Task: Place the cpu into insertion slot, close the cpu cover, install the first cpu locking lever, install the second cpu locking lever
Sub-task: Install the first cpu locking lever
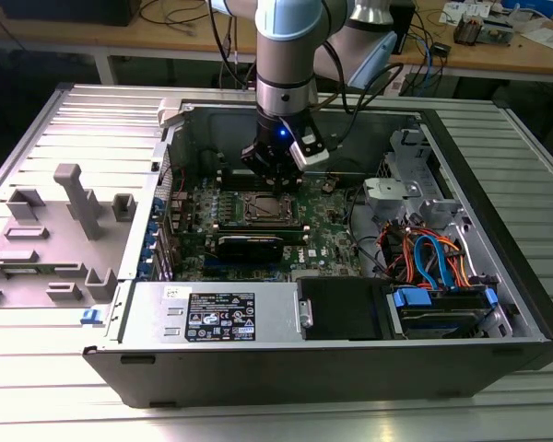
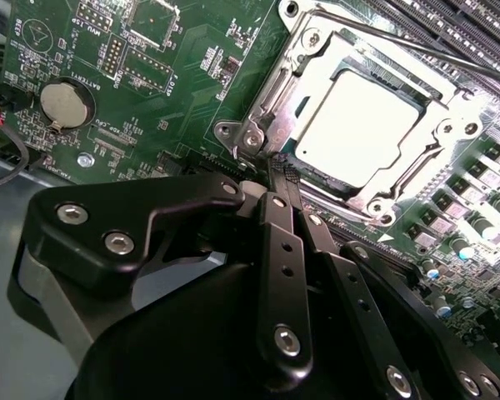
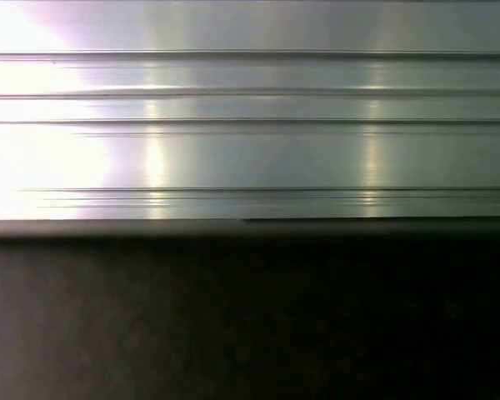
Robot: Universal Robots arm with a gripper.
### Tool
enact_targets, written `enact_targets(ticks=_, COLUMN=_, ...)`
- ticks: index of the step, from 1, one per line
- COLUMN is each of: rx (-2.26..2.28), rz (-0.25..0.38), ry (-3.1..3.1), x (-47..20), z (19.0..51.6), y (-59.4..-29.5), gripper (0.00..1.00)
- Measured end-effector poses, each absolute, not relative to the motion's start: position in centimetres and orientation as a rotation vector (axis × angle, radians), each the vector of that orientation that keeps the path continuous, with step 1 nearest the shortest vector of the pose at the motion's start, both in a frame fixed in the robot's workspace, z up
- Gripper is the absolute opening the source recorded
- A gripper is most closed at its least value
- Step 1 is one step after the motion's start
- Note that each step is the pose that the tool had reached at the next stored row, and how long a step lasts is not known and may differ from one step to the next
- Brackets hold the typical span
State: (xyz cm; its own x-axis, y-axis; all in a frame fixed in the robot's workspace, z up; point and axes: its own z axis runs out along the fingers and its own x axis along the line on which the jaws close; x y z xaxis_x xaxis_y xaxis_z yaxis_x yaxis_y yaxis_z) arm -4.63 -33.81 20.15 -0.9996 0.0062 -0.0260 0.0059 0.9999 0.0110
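In the second wrist view the tool (image 2: 282, 171) has its two fingers pressed together into a single narrow tip, pinching nothing that can be made out. That tip sits right at the near corner of the socket, touching or almost touching the thin wire lever (image 2: 382, 42) end by the corner hinge screw; whether it actually bears on the wire is hard to tell.

The cpu (image 2: 362, 125) lies flat in the insertion slot (image 2: 267, 104), its pale metal top showing through the window of the cpu cover (image 2: 408, 167), which is folded down flat over it. So the chip is seated and the frame closed; the work stands at the levers.

The relation that matters: the socket lies straight ahead of the fingertip, beyond it along the board, and the long wire lever runs along the far edge of the socket, crosswise to the fingers' reach.

In the exterior view the tool (image 1: 275, 175) hangs inside the open computer case (image 1: 258, 364), just above the socket (image 1: 269, 207) on the green board (image 1: 332, 244).
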Motion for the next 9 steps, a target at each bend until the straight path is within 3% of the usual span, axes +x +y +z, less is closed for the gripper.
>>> enact_targets(ticks=9, rx=0.01, rz=0.021, ry=3.115, x=-4.63, z=20.25, y=-33.81, gripper=0.11)
